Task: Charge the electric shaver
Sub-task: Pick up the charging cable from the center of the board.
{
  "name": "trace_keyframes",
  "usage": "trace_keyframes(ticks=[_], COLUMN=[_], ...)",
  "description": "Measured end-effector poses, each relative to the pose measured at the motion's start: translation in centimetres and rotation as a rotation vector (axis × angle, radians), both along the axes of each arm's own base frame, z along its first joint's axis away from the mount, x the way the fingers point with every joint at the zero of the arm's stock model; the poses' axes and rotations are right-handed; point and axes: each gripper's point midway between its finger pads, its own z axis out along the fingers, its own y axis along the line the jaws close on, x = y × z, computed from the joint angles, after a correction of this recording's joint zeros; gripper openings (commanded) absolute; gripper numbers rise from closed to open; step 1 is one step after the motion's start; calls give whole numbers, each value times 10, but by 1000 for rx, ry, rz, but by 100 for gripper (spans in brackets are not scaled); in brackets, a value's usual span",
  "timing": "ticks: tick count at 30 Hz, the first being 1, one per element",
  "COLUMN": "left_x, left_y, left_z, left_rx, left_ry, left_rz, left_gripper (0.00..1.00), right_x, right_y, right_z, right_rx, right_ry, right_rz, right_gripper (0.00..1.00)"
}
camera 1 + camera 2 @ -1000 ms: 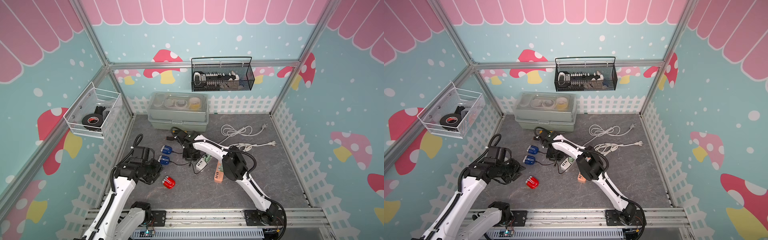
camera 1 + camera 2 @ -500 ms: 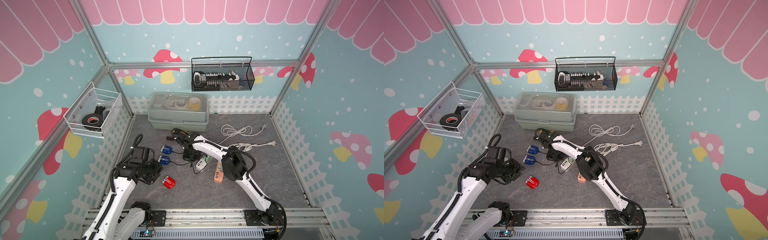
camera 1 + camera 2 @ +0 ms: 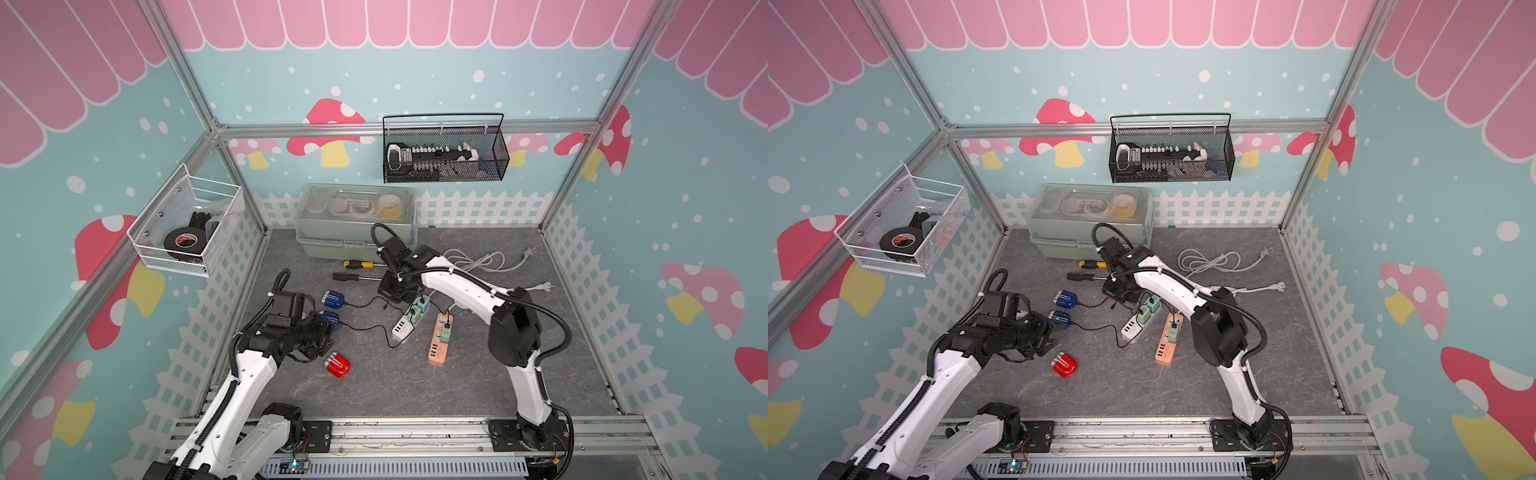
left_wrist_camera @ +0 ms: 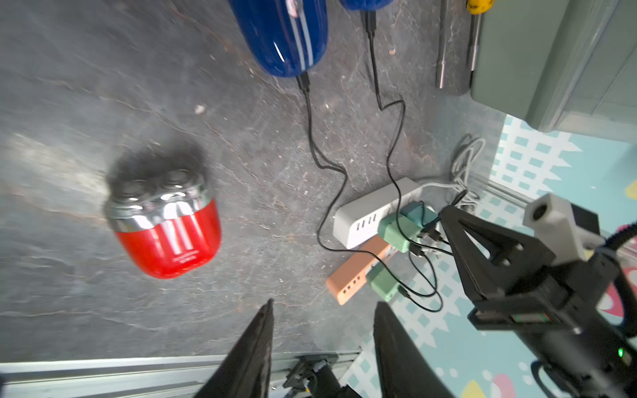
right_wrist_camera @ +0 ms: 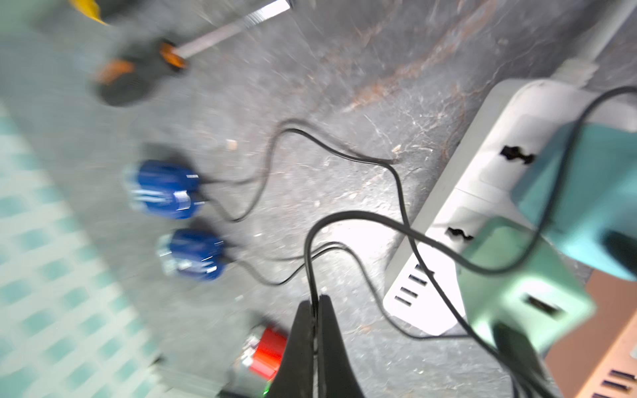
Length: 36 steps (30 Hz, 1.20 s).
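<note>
Since the earlier frames the right gripper has been shut and drawn slightly toward the far edge of the table, and the left gripper has been widened.

In both top views the red shaver is seen lying on its side toward the table's front-left corner, just beside the left gripper and well apart from the white power strip and orange power strip at the middle. Two blue shavers are shown cabled nearer the left edge. In the left wrist view the left gripper's fingers are held partly apart with nothing between them, above bare table near the red shaver. In the right wrist view a black cable is pinched between the right gripper's closed fingers, beside a green charger plugged into the white power strip.
</note>
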Motion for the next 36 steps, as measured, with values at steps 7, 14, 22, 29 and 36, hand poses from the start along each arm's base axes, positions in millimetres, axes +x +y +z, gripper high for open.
trace_keyframes(ticks=[7,14,22,29,36], left_x=[47,74,111,135,142], left_y=[-41,-84,-81,-86,-87], left_z=[18,29,36,22,37], left_rx=[-273,-359,-362,-365,-390], left_ry=[17,19,-80,-107,-147], left_rz=[227,283,393,424,427], left_gripper=[60,59,55,50,45], right_x=[17,38,44,46,45], right_y=[4,15,17,18,18], right_z=[24,24,60,72,70], right_rx=[290,454,585,623,623], right_ry=[-132,-240,-328,-349,-348], right_rz=[-148,-229,-258,-261,-261], right_gripper=[0,0,0,0,0])
